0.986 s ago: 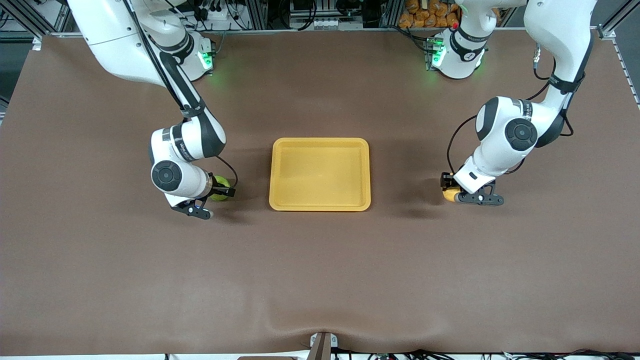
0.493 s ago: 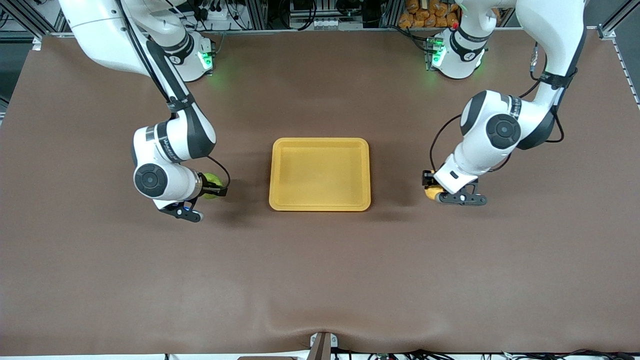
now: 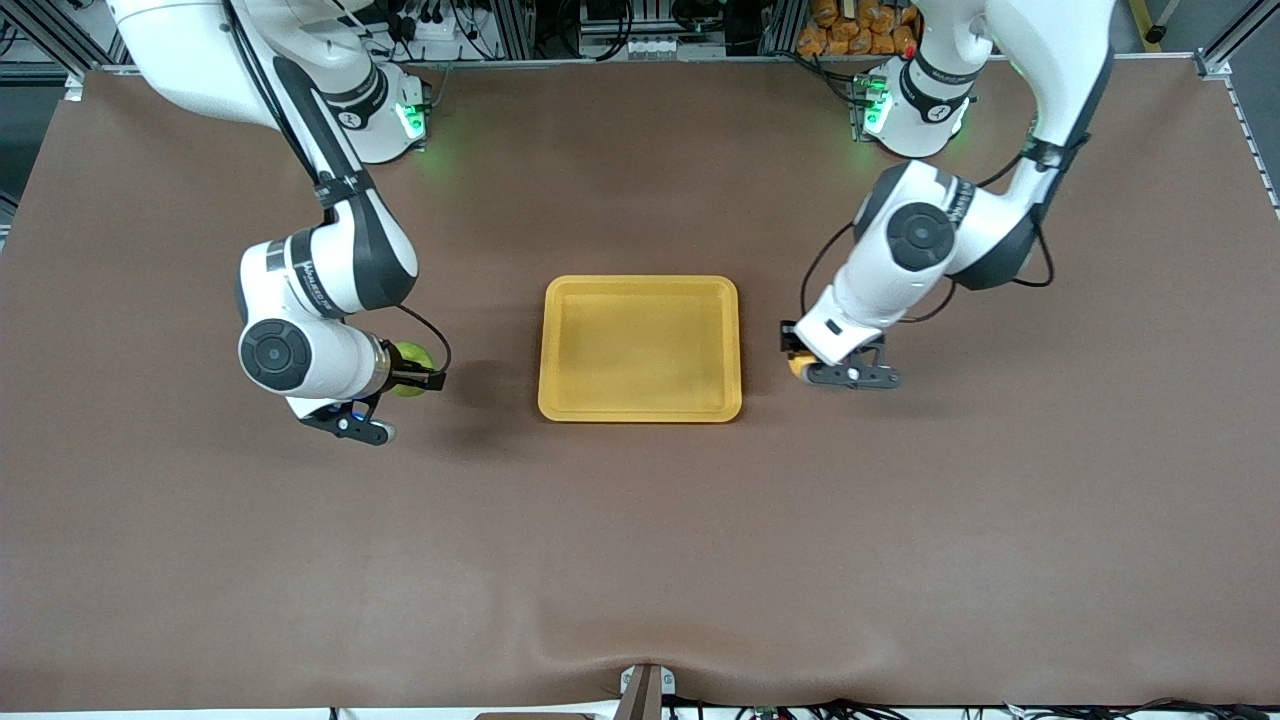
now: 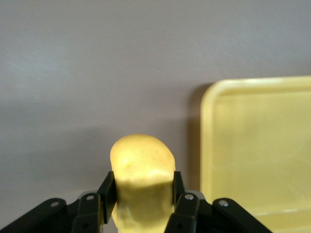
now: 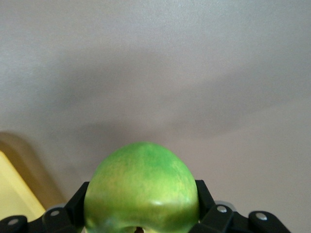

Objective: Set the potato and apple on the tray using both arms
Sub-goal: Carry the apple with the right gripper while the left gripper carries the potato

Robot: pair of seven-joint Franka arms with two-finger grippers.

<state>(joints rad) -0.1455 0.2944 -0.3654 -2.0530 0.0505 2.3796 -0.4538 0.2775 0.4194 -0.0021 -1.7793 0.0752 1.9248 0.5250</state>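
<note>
Front view showed, going from its left edge, the right arm [image 3: 320, 270] reaching down from its base at the top of the table, its wrist turned so that the right gripper [image 3: 415, 372] hung above the brown table [image 3: 640, 550] toward the right arm's end, beside the tray but clear of its rim. That gripper's two black fingers were closed against the sides of the apple [image 3: 408, 355], a round light-green fruit held off the surface; the right wrist view confirmed it, with the apple [image 5: 142, 187] filling the gap between the fingers [image 5: 77, 201] and a corner of the tray [image 5: 12, 194] visible at the edge. In the middle of the table lay the tray [image 3: 640, 408], a shallow yellow-orange rectangle with rounded corners and a raised rim, and nothing lay in it. Next came the left arm [image 3: 920, 240], bent down from its base, with the left gripper [image 3: 797, 362] over the table just beside the tray's edge toward the left arm's end. Its fingers were clamped on the potato [image 3: 799, 366], mostly hidden under the wrist there. From the left wrist view, the pale yellow potato [image 4: 142, 165] stood pinched between the two fingers [image 4: 108, 189], with the tray's rim [image 4: 206, 145] close alongside.
</note>
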